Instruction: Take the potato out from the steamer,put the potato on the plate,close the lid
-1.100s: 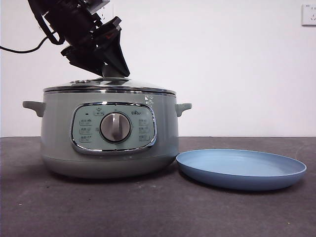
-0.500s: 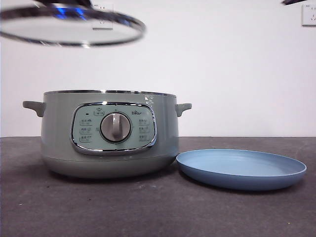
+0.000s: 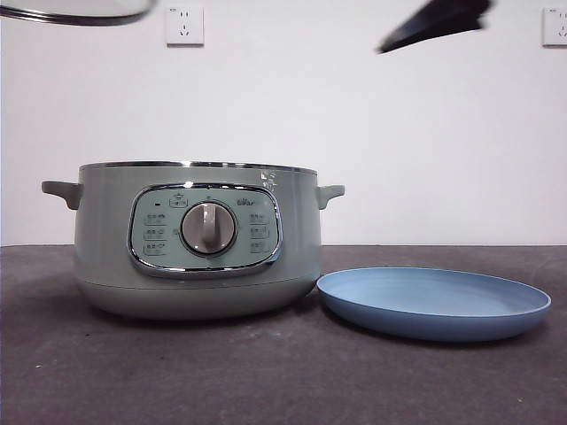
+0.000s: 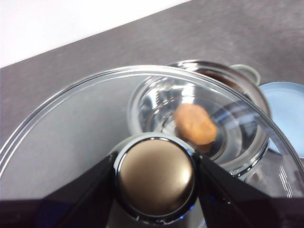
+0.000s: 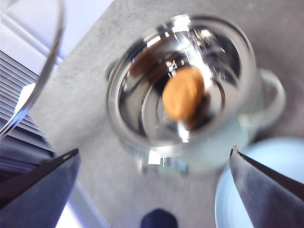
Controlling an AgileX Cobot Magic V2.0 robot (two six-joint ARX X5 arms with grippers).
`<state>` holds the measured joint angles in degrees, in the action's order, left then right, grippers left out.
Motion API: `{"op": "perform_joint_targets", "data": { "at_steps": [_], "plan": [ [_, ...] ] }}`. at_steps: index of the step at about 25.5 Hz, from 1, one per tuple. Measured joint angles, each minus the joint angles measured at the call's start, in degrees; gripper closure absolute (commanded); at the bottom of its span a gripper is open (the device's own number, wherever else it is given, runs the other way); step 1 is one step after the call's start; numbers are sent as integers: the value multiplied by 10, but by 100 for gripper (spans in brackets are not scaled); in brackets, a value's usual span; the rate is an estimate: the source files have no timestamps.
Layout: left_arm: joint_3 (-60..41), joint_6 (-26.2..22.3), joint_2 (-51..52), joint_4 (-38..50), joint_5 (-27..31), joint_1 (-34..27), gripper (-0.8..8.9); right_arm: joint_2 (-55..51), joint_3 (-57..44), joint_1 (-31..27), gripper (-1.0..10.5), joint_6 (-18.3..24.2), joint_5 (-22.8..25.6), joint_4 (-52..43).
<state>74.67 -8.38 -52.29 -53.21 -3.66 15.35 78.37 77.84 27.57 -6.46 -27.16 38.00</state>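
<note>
The sage-green steamer [image 3: 195, 239] stands open at the left of the table. The tan potato [image 5: 183, 92] lies in its shiny bowl, also seen through the glass in the left wrist view [image 4: 194, 123]. My left gripper [image 4: 154, 175] is shut on the knob of the glass lid [image 4: 71, 133], held high above and left of the steamer; its rim shows at the top left in the front view [image 3: 75, 11]. My right gripper [image 5: 154, 166] is open and empty, high above the steamer, a dark tip in the front view [image 3: 434, 22]. The light-blue plate [image 3: 434, 301] lies right of the steamer.
Dark grey table [image 3: 266, 381] with a white wall behind and two wall sockets [image 3: 184, 25]. The plate almost touches the steamer's base. Bare tabletop lies in front of both.
The lid has risen and gone further left, now nearly out of the front view. The right gripper's tip has come in at the top right.
</note>
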Motion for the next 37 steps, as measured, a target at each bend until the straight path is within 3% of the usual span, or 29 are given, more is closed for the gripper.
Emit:
{"op": "perform_joint_targets", "data": {
  "at_steps": [10,19,33,37],
  "plan": [
    [0,8,63,-65,-1,-1,822,222,201,100,289,12,122,-4],
    [0,9,97,-96,-1,-1,822,353,236,137,289,20,213,-55],
    [0,9,99,-103,-6,-1,822,435,240,141,294,24,229,-78],
    [0,9,99,-103,-6,-1,822,450,240,142,434,23,229,-74]
  ]
}}
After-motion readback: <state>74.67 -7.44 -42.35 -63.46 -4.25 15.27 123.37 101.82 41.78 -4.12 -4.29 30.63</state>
